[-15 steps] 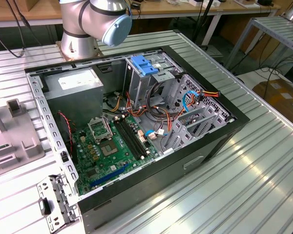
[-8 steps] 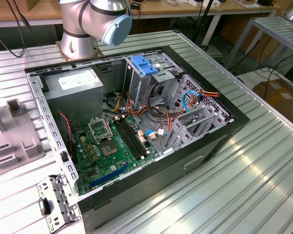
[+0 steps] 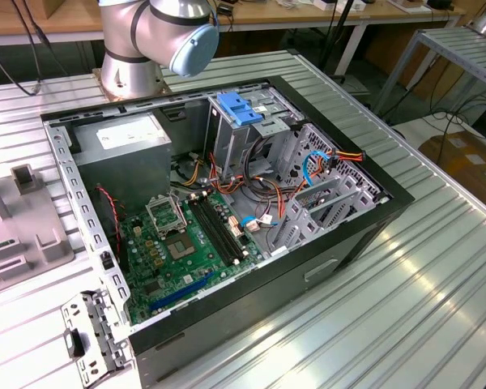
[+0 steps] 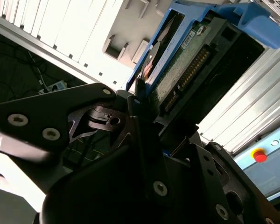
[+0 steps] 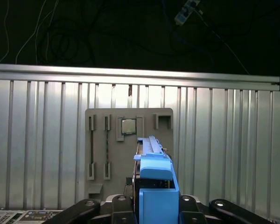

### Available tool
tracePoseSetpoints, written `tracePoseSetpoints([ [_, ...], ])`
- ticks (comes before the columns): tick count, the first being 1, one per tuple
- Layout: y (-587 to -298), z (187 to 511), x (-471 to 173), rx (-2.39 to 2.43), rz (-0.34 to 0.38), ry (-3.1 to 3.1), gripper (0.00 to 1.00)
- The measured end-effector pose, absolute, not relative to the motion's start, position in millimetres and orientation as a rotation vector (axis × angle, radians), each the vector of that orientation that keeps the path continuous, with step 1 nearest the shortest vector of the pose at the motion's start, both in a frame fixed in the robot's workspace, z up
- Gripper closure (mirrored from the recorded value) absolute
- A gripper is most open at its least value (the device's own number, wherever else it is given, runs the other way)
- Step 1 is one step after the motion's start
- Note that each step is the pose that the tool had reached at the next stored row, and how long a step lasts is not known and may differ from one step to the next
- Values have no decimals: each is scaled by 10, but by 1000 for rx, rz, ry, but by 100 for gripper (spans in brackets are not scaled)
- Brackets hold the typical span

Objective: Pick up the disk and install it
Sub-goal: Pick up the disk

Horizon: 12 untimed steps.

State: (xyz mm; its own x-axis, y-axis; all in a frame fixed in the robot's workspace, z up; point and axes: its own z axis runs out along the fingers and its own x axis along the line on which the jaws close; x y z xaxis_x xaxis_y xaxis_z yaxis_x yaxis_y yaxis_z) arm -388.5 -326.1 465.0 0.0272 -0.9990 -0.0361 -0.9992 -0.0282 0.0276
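pick: done | end effector (image 5: 156,201) clamped on the disk (image 5: 154,168), above grey fixture (image 5: 126,140) near table (image 5: 37,140) edge | install: pending, disk outside computer case (image 3: 324,267)

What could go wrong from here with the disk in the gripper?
1. The gripper grips the disk at one end, with most of it jutting out; it might tilt or slip.
2. The disk's circuit board is bare; a knock against the case could harm it.
3. Cables crowd the case beside the cage; the disk could snag them.
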Motion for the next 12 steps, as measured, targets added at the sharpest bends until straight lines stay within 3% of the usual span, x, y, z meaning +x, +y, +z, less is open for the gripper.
tracePoseSetpoints([
  [12,-3261,4649,-3840,-2248,71,2186,64],
])
